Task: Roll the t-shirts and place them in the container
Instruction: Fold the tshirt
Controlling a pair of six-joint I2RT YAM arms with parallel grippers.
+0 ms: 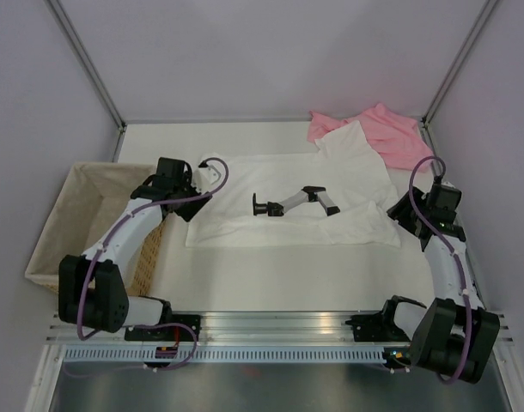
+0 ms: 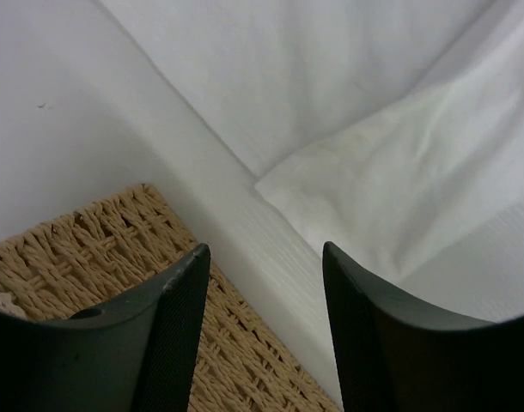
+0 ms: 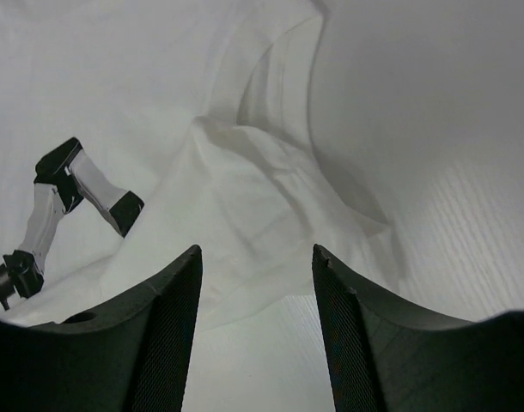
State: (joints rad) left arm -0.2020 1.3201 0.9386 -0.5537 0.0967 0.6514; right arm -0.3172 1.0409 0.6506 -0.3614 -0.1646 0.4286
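On the surface (image 1: 271,283) the white t-shirt (image 1: 245,189) lies spread flat. A woven basket (image 1: 69,215) stands off its left edge, and the pink t-shirt (image 1: 386,129) is bunched at the far right corner, touching its sleeve. The left fingers (image 2: 150,335) and right fingers (image 3: 159,335) hang released and empty by the white shirt's left and right edges.

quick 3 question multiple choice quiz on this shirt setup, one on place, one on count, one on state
1. Where does the pink t-shirt lie?
A: far right corner
B: near left corner
C: in the middle

2. How many t-shirts show?
A: one
B: two
C: four

3. How is the left tool?
A: shut on cloth
B: open, holding nothing
C: out of view

Answers:
1. A, it is bunched at the far right, by the white t-shirt's sleeve.
2. B, one is white and one is pink.
3. B, its fingers stand apart with nothing gripped between them.
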